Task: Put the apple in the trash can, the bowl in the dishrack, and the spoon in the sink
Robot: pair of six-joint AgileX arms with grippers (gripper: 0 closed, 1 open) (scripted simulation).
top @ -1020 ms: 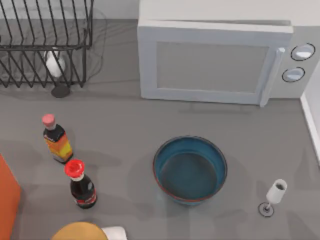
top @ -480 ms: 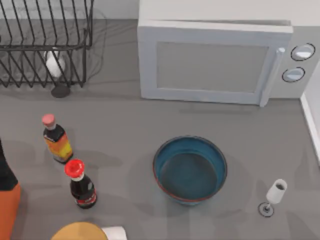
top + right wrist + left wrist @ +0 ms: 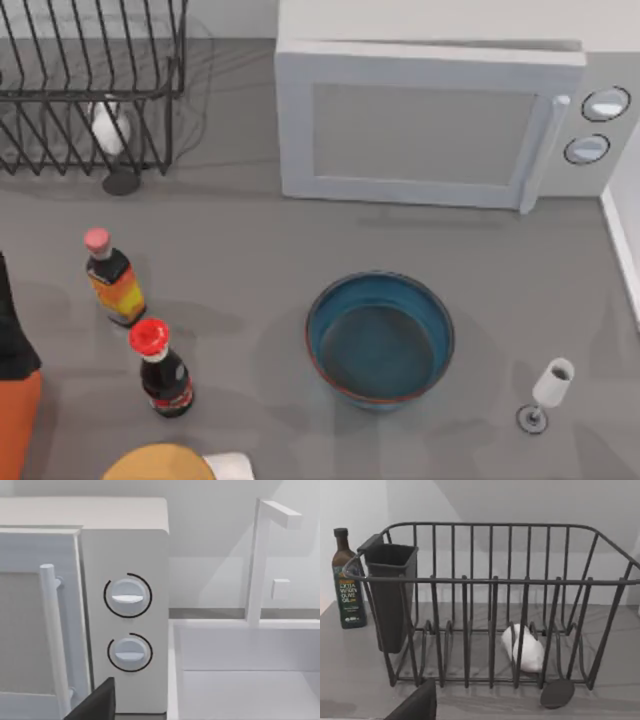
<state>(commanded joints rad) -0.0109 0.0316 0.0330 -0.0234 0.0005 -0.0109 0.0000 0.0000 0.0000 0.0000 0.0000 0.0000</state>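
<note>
The bowl (image 3: 380, 345), deep and teal-blue with a thin reddish edge, stands upright and holds nothing, at the table's middle in front of the microwave. The black wire dishrack (image 3: 90, 93) fills the far left corner; the left wrist view faces it close up (image 3: 490, 580), with a white glass (image 3: 522, 647) lying inside. A dark part of my left gripper (image 3: 415, 705) pokes into that view, and the left arm (image 3: 12, 325) shows black at the table's left edge. The white sink (image 3: 240, 680) lies beside the microwave, with my right gripper (image 3: 95, 702) near it. Apple and spoon are out of view.
Two bottles (image 3: 113, 278) (image 3: 160, 368) stand left of the bowl. A small glass (image 3: 545, 392) stands to its right. The microwave (image 3: 430, 120) blocks the back. An orange shape (image 3: 15, 425) sits at the left edge, a yellow-orange disc (image 3: 160, 463) at the front, and an oil bottle (image 3: 347, 580) beside the rack.
A black part of my left arm has come into the top view at the left edge, over the orange shape. The bowl and bottles have not moved.
</note>
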